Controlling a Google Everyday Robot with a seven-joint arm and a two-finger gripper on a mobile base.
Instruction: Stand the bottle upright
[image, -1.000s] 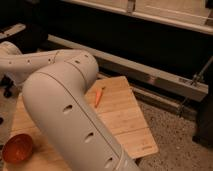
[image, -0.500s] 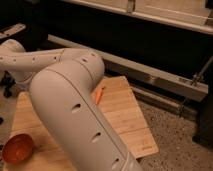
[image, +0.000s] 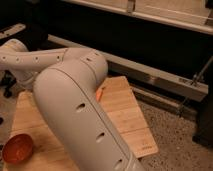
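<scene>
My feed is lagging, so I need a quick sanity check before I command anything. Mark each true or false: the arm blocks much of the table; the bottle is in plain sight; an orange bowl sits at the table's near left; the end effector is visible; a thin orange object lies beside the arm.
1. The arm blocks much of the wooden table. True.
2. The bottle is in plain sight. False: no bottle shows.
3. An orange bowl sits at the table's near left. True.
4. The end effector is visible. False: it is out of view.
5. A thin orange object lies beside the arm. True.
</scene>
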